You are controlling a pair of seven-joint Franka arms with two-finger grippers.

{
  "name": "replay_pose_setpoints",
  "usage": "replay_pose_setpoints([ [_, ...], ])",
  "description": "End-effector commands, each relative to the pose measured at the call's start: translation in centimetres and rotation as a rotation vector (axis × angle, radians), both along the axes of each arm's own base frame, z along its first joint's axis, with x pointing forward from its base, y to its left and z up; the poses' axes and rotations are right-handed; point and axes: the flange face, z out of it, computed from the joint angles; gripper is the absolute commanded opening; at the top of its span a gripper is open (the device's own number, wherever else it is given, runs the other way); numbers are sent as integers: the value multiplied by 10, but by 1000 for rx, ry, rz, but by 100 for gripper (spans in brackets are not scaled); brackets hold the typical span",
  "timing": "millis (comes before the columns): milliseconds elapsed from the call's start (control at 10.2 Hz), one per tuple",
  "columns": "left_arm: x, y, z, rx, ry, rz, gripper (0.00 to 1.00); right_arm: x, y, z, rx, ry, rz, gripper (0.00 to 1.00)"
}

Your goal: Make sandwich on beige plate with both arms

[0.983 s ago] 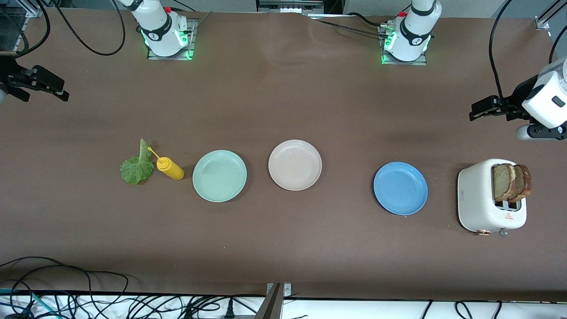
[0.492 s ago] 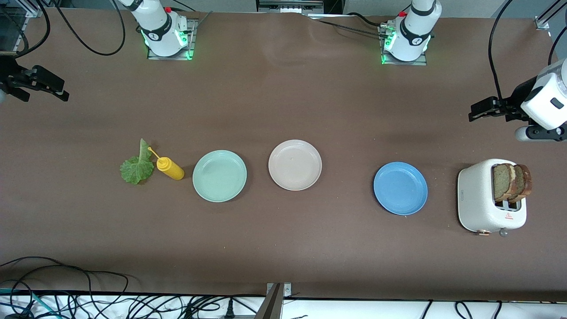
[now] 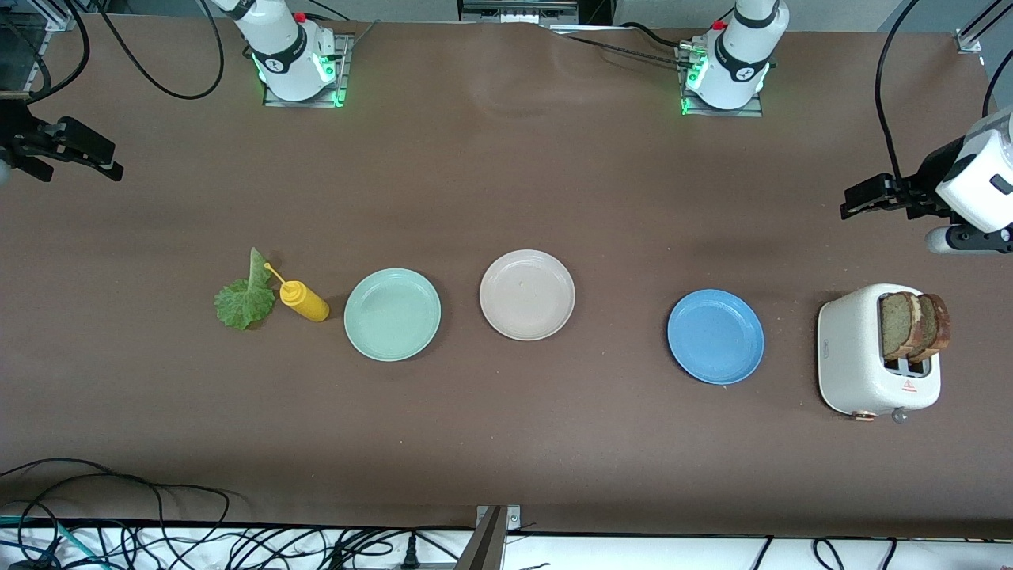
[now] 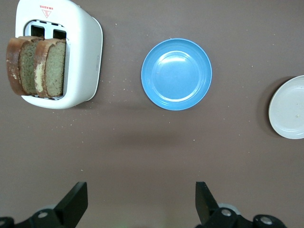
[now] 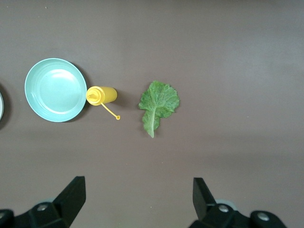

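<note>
i see the beige plate (image 3: pixel 527 294) bare mid-surface, cut off in the left wrist view; two bread slices (image 3: pixel 914 325) half hidden in the toaster (image 3: pixel 859 360); lettuce leaf (image 3: pixel 244 297) beside the yellow squeeze bottle (image 3: pixel 304 300); left pincer (image 3: pixel 863 198) and right pincer (image 3: pixel 83 154) both spread wide, empty, near the surface's ends.

The left arm reaches out from its base to the left arm's end of the table, its left gripper (image 3: pixel 859 198) up in the air over bare tabletop with the fingers (image 4: pixel 76 204) spread wide and empty. The right gripper (image 3: pixel 99 162) hangs over the right arm's end of the table, its fingers (image 5: pixel 71 197) likewise wide apart and holding nothing.
</note>
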Motion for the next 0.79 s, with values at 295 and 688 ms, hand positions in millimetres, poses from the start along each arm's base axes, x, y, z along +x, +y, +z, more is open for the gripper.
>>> replay_pose_setpoints([
  [295,4,0,5,2,-8,-25,100,-4,-1,9,16,-1,-12,100],
  [688,4,3,5,1,-8,-21,100,-4,-1,9,15,-1,-10,100],
])
